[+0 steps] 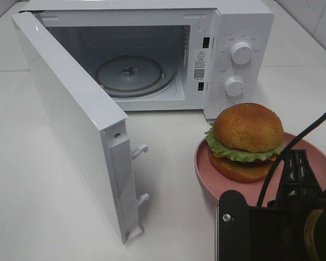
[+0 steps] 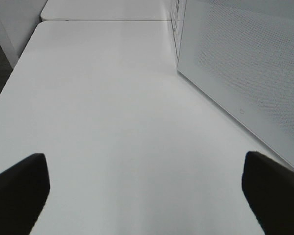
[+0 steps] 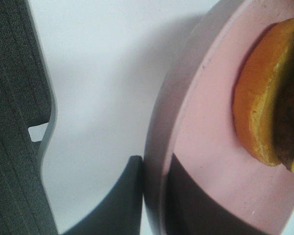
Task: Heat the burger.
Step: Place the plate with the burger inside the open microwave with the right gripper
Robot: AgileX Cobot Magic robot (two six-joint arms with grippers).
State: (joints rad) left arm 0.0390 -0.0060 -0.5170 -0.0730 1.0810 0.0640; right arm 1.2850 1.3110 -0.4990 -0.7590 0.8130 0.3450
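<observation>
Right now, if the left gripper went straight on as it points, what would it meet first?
Nothing near: ahead of the left gripper lies bare table, free as far as the view shows. The open microwave door runs alongside, and its clearance is hard to judge.

1 microwave point(image 1: 239, 22), 1 burger point(image 1: 249, 128), 1 pink plate point(image 1: 204, 168), 2 dials point(image 1: 242, 53), 1 glass turntable point(image 1: 131, 76), 2 door hooks point(image 1: 140, 150)

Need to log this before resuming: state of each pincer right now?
Left pincer: open, holding nothing.
Right pincer: closed on the rim of the pink plate carrying the burger.
</observation>
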